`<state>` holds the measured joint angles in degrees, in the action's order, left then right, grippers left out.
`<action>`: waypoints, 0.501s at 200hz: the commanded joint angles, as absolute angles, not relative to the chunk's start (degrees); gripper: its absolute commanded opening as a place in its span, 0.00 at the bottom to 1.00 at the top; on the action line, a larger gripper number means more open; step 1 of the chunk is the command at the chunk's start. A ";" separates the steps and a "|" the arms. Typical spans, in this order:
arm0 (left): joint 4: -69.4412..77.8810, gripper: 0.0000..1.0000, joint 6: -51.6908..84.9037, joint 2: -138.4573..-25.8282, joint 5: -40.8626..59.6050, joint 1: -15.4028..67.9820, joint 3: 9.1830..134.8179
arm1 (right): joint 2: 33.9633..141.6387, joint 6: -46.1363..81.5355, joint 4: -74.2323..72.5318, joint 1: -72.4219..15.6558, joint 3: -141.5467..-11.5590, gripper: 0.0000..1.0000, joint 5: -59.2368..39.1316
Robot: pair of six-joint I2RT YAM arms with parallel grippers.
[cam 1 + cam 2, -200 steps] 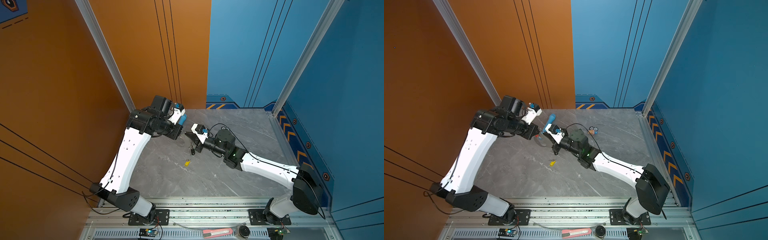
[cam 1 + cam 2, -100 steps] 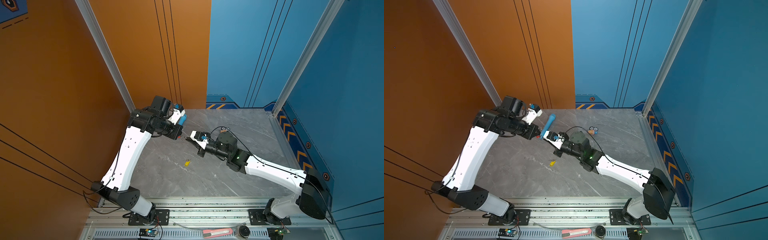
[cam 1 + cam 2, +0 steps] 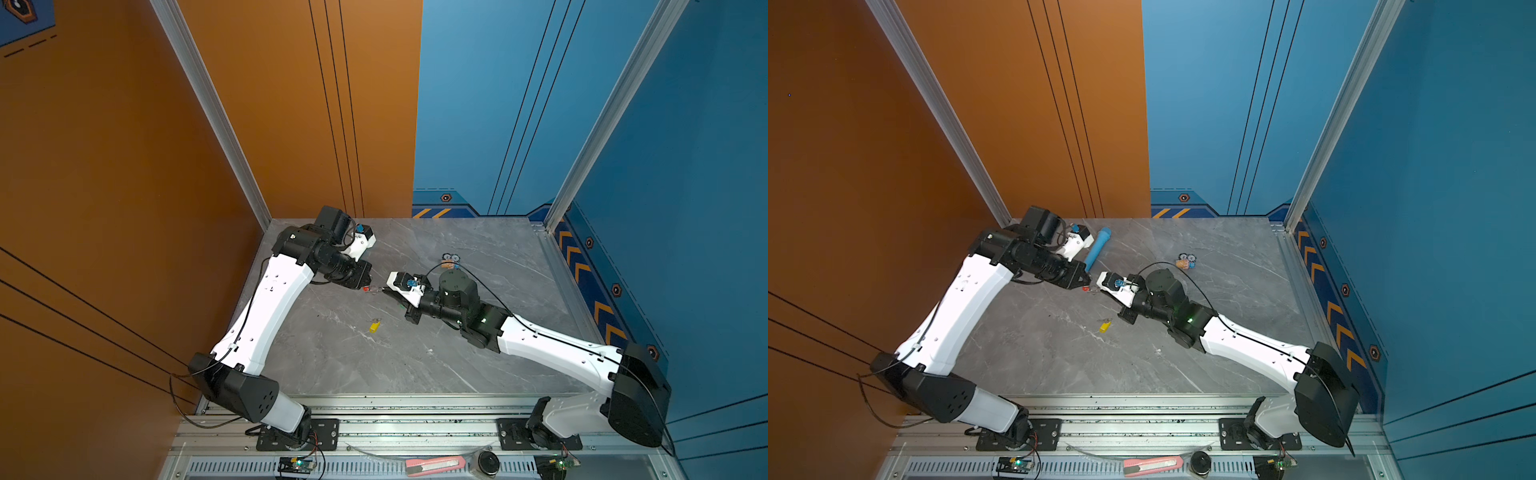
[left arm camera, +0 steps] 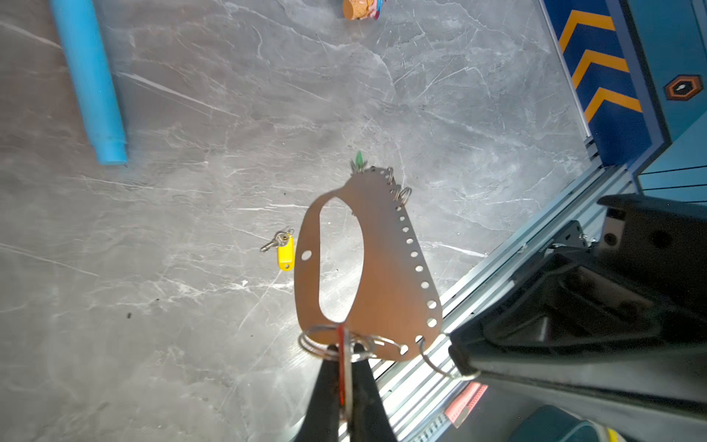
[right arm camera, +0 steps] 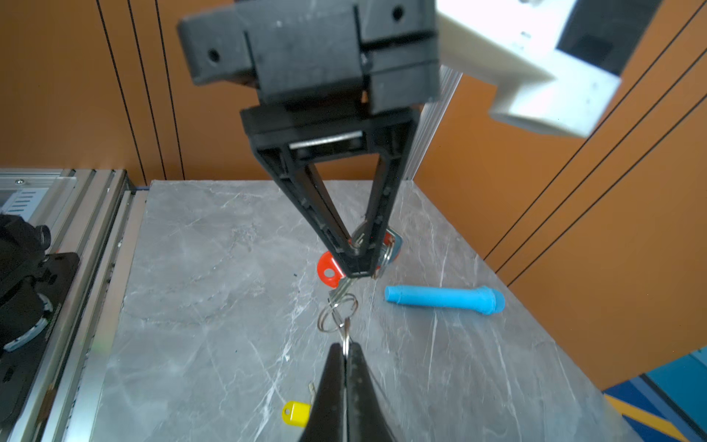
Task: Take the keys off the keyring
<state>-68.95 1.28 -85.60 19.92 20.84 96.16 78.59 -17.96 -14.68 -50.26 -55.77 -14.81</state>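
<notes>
The keyring (image 4: 382,248), a flat metal plate with an oval hole and a row of small holes, hangs in the air between my two grippers. My left gripper (image 4: 344,354) is shut on a key with a red tag (image 5: 329,269) and its split ring at the plate's near end. My right gripper (image 5: 345,346) is shut on a silver split ring (image 5: 338,313) linked to the plate's corner. In both top views the two tips, left gripper (image 3: 368,288) and right gripper (image 3: 384,289), almost meet. A green tag (image 4: 359,160) hangs at the plate's far end. A yellow-tagged key (image 3: 374,326) lies loose on the table.
A long light-blue tube (image 3: 1097,248) lies on the grey marble table (image 3: 415,365) near the back left corner. A small orange-and-blue cluster (image 3: 450,261) sits toward the back middle. Orange and blue walls close in the table on three sides.
My right arm has stretched out lower and flatter, with its gripper staying close to the left gripper's tip. The left arm has also come down.
</notes>
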 commanded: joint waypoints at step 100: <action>-56.85 0.00 12.15 -80.25 19.55 22.04 85.86 | 70.87 -15.06 -16.75 -46.66 -53.33 0.00 -14.15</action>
